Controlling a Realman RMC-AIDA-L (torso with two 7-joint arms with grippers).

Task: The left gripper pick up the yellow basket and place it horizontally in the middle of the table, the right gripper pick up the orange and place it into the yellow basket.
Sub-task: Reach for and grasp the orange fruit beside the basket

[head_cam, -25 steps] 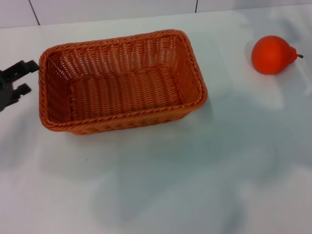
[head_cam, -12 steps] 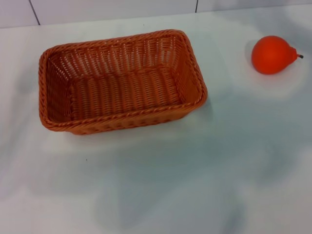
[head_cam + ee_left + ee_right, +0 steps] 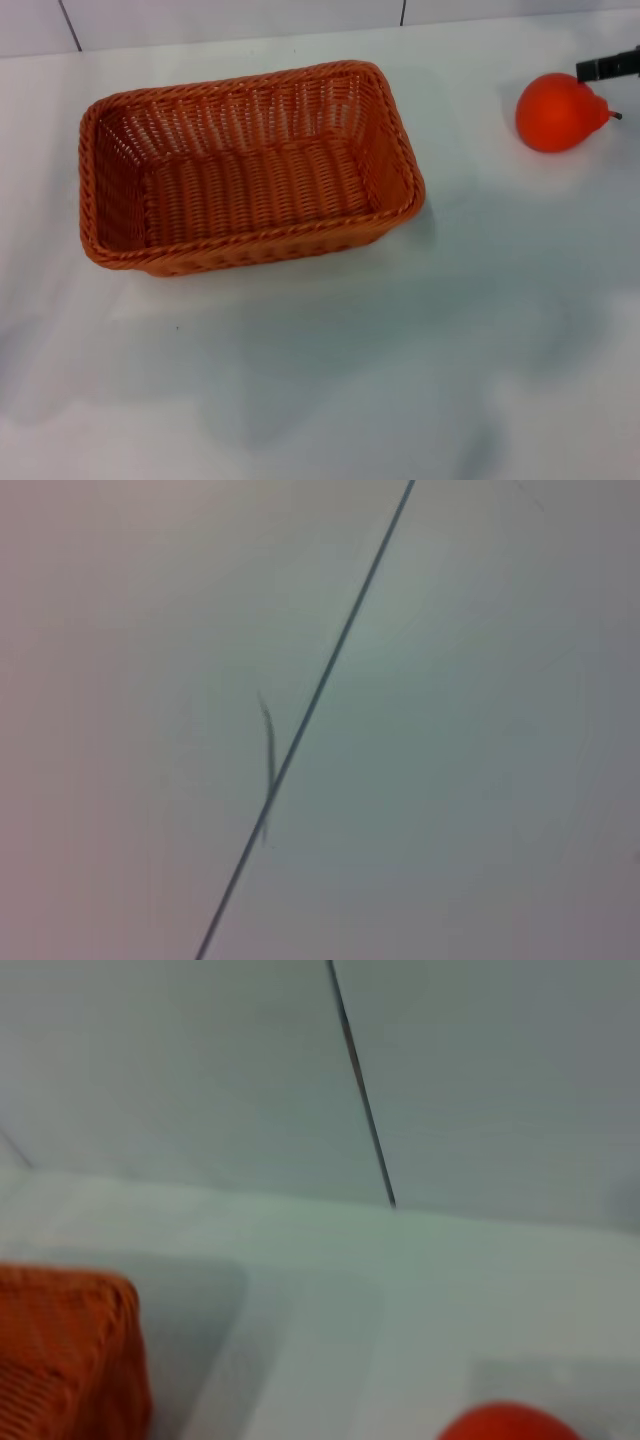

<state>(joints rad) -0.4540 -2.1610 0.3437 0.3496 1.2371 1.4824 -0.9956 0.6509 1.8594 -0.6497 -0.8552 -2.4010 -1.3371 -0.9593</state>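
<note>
The yellow basket (image 3: 250,170), orange-brown wicker, lies lengthwise and empty on the white table (image 3: 400,350), left of the middle. The orange (image 3: 556,111) rests on the table at the far right, well apart from the basket. A black tip of my right gripper (image 3: 606,67) reaches in from the right edge, just above and behind the orange. The right wrist view shows a corner of the basket (image 3: 60,1350) and the top of the orange (image 3: 510,1422). My left gripper is out of view; its wrist view shows only a wall with a dark seam (image 3: 310,710).
A white tiled wall (image 3: 230,20) runs along the table's far edge. Bare tabletop lies in front of the basket and between the basket and the orange.
My left gripper, at the basket's left end a second ago, has withdrawn out of view. My right gripper's tip has come into view beside the orange. Basket and orange have not moved.
</note>
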